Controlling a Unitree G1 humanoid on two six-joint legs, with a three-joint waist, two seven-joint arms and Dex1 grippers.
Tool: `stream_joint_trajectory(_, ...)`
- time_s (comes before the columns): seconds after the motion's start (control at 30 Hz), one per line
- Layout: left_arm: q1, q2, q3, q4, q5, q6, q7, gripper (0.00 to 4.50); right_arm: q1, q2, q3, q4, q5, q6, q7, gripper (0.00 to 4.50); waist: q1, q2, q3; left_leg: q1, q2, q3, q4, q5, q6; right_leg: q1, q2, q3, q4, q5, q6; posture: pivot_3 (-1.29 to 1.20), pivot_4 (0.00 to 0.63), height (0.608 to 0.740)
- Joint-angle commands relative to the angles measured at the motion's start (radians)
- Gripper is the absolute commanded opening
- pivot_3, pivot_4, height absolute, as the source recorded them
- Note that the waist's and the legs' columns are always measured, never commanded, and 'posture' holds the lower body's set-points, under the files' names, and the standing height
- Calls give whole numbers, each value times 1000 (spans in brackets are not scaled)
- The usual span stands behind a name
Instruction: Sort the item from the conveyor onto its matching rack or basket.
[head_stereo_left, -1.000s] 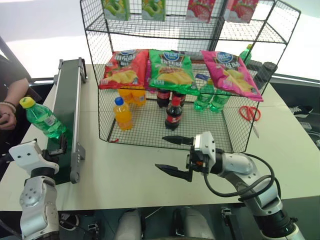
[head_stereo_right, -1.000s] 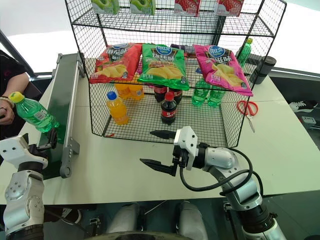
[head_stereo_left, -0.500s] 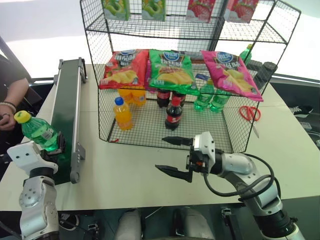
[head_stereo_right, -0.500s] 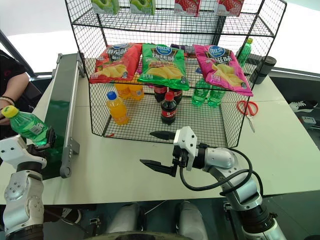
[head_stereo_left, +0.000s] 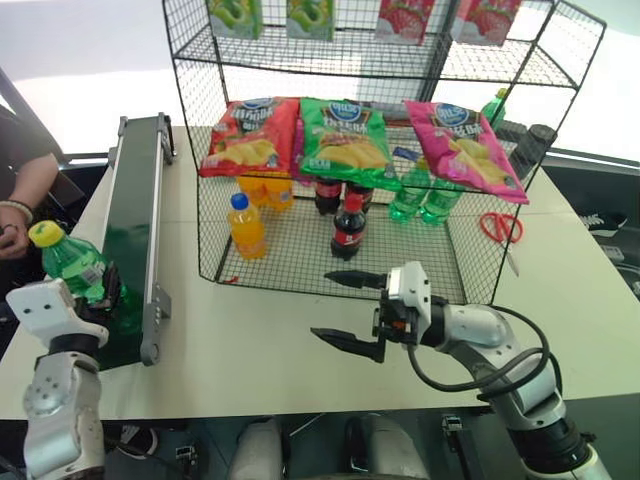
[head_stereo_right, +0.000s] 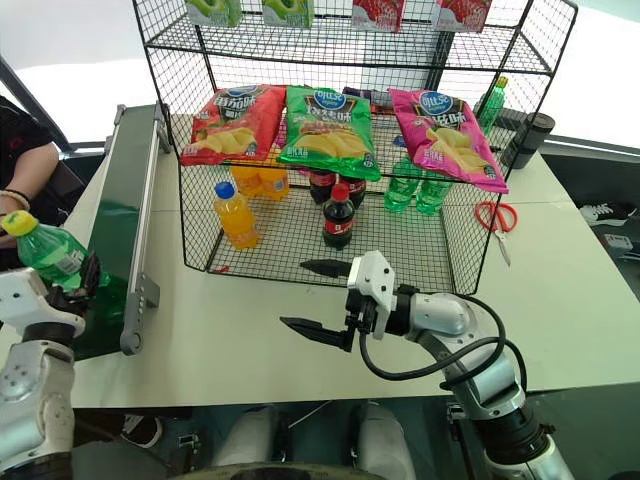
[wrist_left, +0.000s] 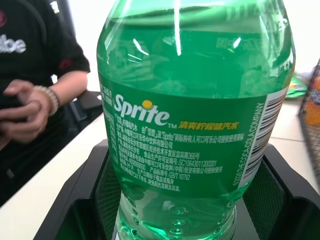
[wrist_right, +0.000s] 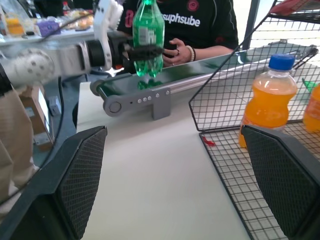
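White bench (head_stereo_left: 560, 270) carries conveyor (head_stereo_left: 135, 220) along its left edge and wire rack (head_stereo_left: 380, 150) at centre. Left gripper (head_stereo_left: 100, 290) is clenched on green bottle (head_stereo_left: 75, 265), upright over the conveyor's near end. Right gripper (head_stereo_left: 350, 312) hovers released near the bench's front edge, before the rack. Person's hand (head_stereo_left: 12, 235) sits beyond the left edge.

The left gripper (head_stereo_left: 112, 287) is wearing black fingers on a boxy white housing, above a grey forearm dotted with small round holes. The right gripper (head_stereo_left: 352, 311) is showing two long, pointed black fingers (head_stereo_left: 340, 342) with mesh-textured inner pads, a white block behind them, a smooth silver-grey forearm, and looping black cables running back, apparently to a black elbow joint.
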Motion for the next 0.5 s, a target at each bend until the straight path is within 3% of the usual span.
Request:
stream_joint_trajectory(0.03,1,93,-41,-183,-85,43,-142,2810,-40,-2,-60,-16,38,-3,-11,4500,0,1,1,0,0,0,0,0,0,0,0,0,-1,0,0,0,150,736)
stream_joint_trajectory(0.27,-76,199,-321,-291,-133,194,-356,2810,-86,-14,-75,-48,90,83,-30,4500,-1,6,4,0,-2,1,0,0,0,1,0,1,-2,0,0,0,150,736)
stream_joint_trajectory(0.5,-318,84,-618,-145,-28,149,-482,2810,-126,15,-65,-79,115,144,-91,4500,-1,6,3,1,-1,1,-1,0,0,1,4,0,-1,0,0,0,150,736)
